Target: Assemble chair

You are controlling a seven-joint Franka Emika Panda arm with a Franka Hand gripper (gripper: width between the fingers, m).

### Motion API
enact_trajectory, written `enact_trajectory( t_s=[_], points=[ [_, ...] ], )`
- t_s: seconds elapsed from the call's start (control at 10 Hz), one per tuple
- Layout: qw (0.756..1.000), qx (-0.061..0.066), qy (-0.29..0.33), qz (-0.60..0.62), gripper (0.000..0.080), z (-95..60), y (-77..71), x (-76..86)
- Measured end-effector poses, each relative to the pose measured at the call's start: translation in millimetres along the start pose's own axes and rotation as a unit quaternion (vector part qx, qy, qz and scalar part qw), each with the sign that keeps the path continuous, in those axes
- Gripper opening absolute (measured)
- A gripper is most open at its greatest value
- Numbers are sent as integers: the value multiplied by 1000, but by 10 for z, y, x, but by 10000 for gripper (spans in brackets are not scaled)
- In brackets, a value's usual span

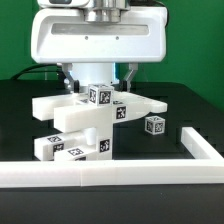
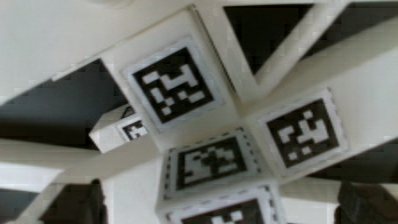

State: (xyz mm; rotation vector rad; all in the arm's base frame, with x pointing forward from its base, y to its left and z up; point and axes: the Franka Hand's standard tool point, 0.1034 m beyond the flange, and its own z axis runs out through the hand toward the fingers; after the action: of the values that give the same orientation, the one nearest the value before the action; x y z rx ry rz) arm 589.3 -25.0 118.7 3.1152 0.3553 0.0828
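Note:
The chair's white tagged pieces stand joined as one blocky structure in the middle of the dark table. A tagged block tops it, above a long crosswise panel. My gripper hangs directly over this top, open, with one dark finger on each side of the block. The wrist view is filled with the tagged faces of the structure; the gripper frames them, and its fingers show as dark shapes at both edges. A small tagged cube lies apart on the exterior view's right.
A long white border frame runs along the near side and turns back along the exterior view's right. The arm's broad white body hangs low over the structure. Dark cables trail behind on the exterior view's left.

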Motion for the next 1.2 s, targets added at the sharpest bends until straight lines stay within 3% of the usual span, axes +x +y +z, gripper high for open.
enact_trajectory(
  t_s=[0.3,0.5,0.6,0.7,1.2],
  points=[
    [994,-5,-3,-114,648,-1,22,-4],
    [993,-6,-4,-119,398,4,30,-10],
    [993,-6,-4,-119,398,4,31,-9],
    [993,-6,-4,-114,285,5,31,-10],
    [1000,-5,-3,2,285,7,25,-9]
  ],
)
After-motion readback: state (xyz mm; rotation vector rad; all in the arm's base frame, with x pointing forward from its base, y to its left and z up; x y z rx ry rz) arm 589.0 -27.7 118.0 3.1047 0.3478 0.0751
